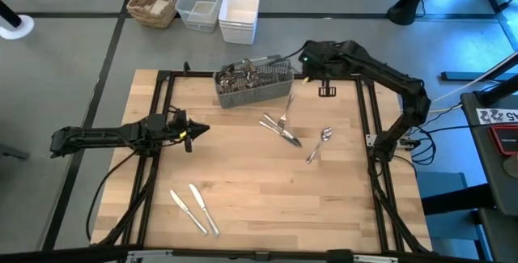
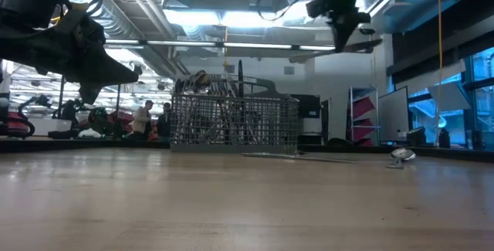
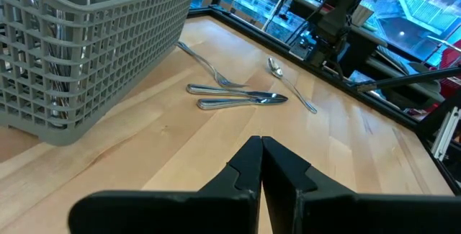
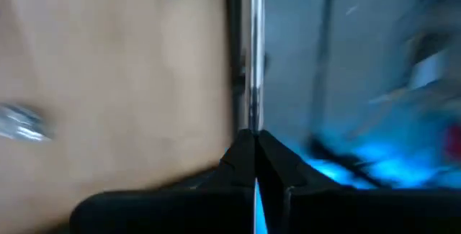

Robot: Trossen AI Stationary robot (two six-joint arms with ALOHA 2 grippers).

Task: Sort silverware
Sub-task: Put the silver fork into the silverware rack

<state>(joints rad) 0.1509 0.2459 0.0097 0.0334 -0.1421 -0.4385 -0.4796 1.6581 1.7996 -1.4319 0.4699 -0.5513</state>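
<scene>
While your right gripper (image 4: 253, 142) pinches one silver piece (image 4: 253, 61) aloft at the table's (image 1: 243, 190) two o'clock beside the caddy (image 1: 252, 83), your left gripper (image 3: 261, 151) waits shut at nine; loose silverware (image 1: 283, 129) lies centrally

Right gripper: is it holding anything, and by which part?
Yes. The right gripper is shut on a slim piece of silverware, pinched at one end of its handle. Which utensil cannot be told. The left gripper is shut and empty.
</scene>
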